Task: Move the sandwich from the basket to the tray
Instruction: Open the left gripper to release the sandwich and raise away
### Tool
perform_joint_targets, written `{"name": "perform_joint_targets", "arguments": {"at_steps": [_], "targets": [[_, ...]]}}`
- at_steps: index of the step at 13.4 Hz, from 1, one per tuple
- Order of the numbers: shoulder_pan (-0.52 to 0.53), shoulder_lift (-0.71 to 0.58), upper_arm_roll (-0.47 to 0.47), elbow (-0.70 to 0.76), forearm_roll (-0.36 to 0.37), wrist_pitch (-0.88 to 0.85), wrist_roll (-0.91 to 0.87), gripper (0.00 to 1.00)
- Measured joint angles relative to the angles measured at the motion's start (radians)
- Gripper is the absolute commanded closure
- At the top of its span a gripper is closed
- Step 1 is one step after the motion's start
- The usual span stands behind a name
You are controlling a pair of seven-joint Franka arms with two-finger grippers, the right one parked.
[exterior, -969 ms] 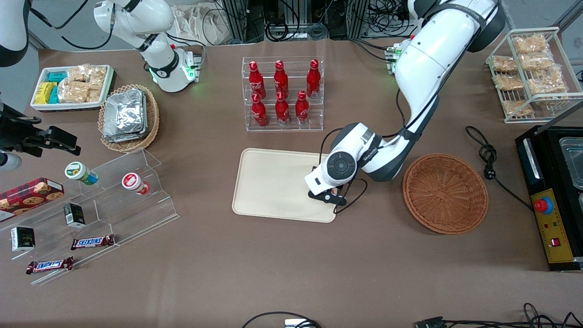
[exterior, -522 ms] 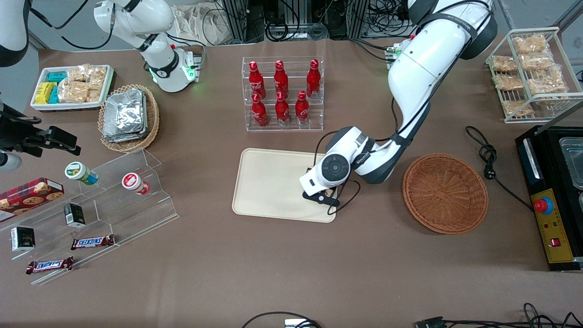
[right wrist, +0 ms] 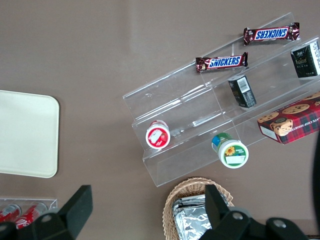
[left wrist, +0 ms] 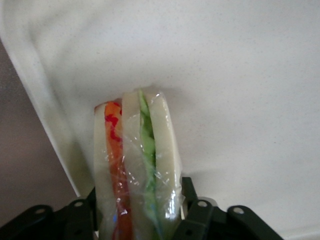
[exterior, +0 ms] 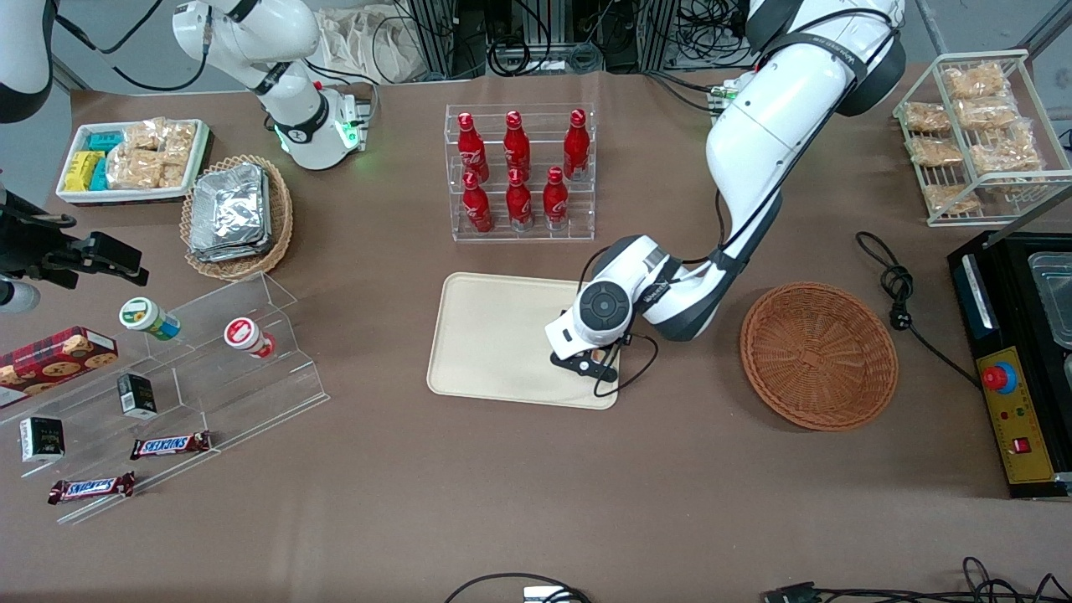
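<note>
Over the tray's point(exterior: 494, 335) edge nearest the basket point(exterior: 818, 355), the tool point(exterior: 588, 362) is releasing the wrapped sandwich point(left wrist: 137, 165), apparently on the surface. Basket emptied; transfer largely done. Remaining, by my judgement: finishing the release and withdrawing.

The working arm point(exterior: 758, 126) is glossy white with dark grey joint bands; a round grey cap marks its wrist point(exterior: 605, 306); a thin black cable point(exterior: 630, 368) loops beside the black tool point(exterior: 586, 365); its black fingers point(left wrist: 200, 220) carry small screws.
</note>
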State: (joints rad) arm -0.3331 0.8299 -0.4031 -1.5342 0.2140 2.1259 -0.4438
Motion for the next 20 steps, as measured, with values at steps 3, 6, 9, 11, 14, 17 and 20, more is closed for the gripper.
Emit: {"name": "perform_joint_targets", "arguments": {"at_steps": [3,6,9,11,14,17,20], "targets": [[0.011,-0.006,0.004,0.021,0.002,-0.003,0.0,0.0],[0.02,-0.07,0.004,0.05,0.003,-0.054,0.0,0.0],[0.053,-0.177,0.006,0.056,0.003,-0.127,0.0,0.0],[0.102,-0.253,0.006,0.058,0.003,-0.176,0.002,0.0],[0.13,-0.38,0.007,0.063,0.004,-0.288,0.003,0.0],[0.189,-0.504,0.011,0.096,0.006,-0.477,0.016,0.0],[0.261,-0.562,0.015,0.185,0.006,-0.644,0.133,0.0]]}}
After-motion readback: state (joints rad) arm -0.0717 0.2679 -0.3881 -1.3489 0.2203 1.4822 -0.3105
